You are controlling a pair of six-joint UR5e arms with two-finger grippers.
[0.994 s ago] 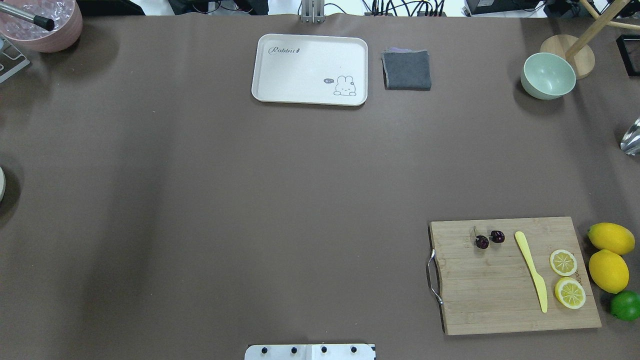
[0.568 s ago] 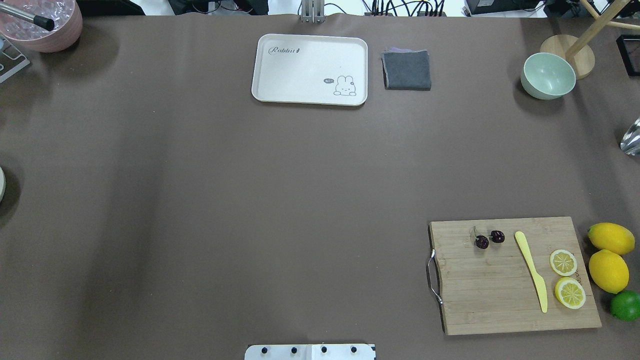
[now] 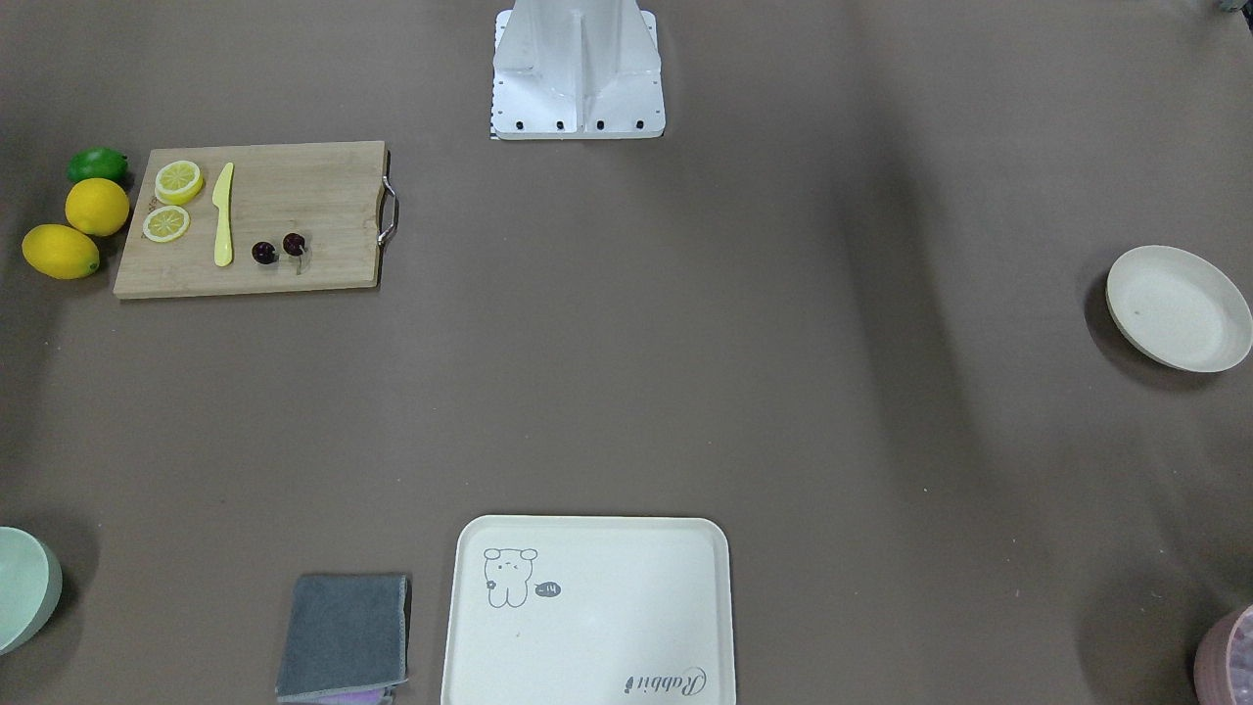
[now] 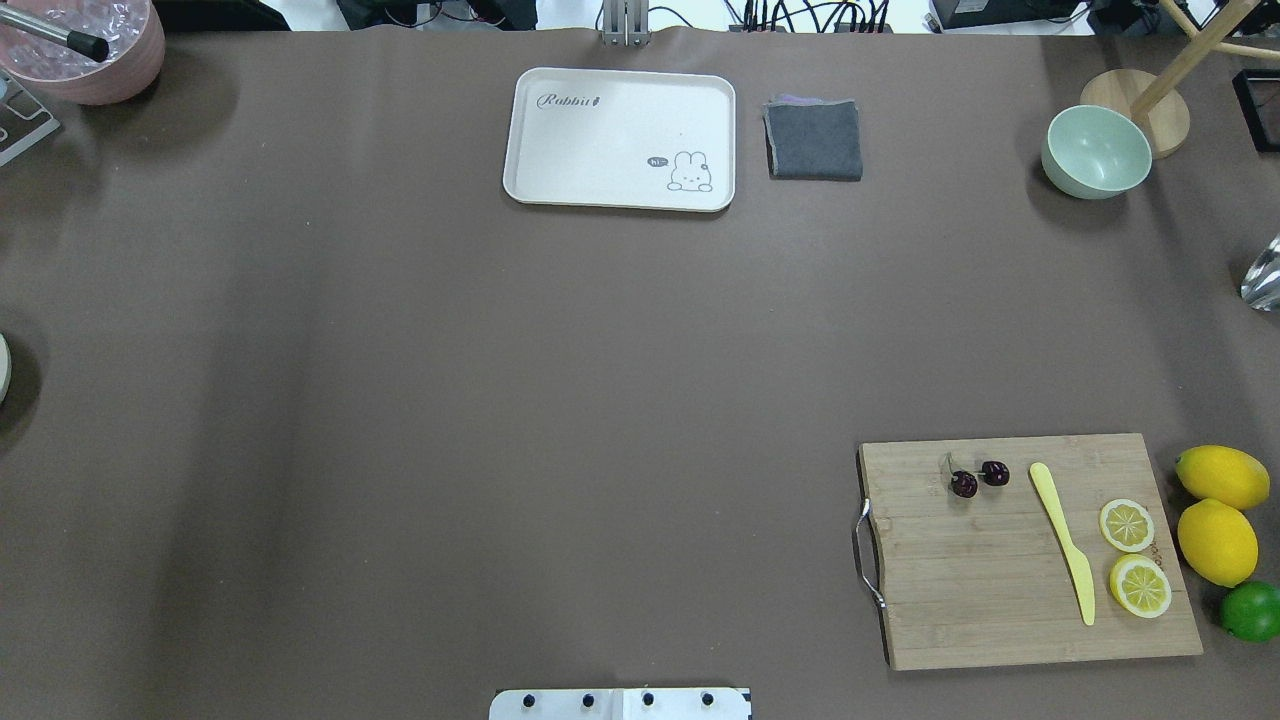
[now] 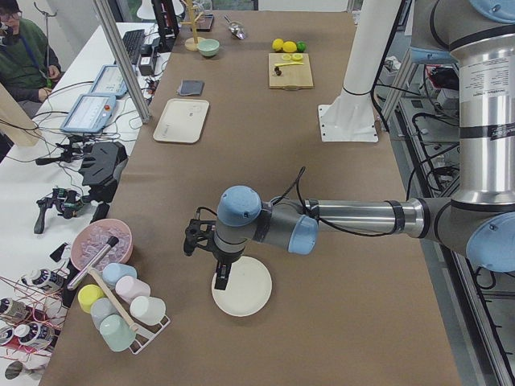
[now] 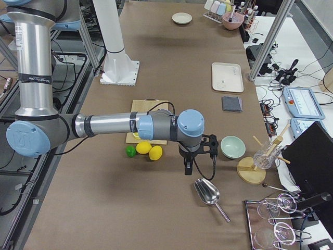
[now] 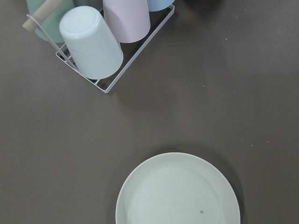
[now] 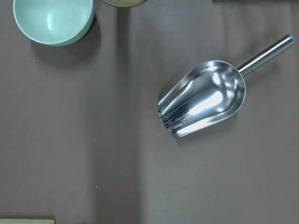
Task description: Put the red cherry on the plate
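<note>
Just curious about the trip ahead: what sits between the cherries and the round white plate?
In the front-facing view, the red cherry lies on the cutting board; past its metal handle, only bare brown table stretches to the plate.

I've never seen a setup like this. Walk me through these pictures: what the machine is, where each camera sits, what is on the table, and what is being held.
It is a robot with two arms at a brown table, each arm ending in a two-finger gripper. Two cameras look down on the table, one from behind the robot and one facing it. Two more look along the table from its ends, and one rides on each wrist.

The left gripper hangs over the cream plate, beside a rack of cups. The right gripper hangs near a metal scoop and a green bowl. Nothing shows in either gripper, though I cannot tell whether they are open.

The red cherry lies on a wooden cutting board with a yellow knife and lemon slices, at the other end from the plate. A tray and a grey cloth lie across from the robot.
</note>
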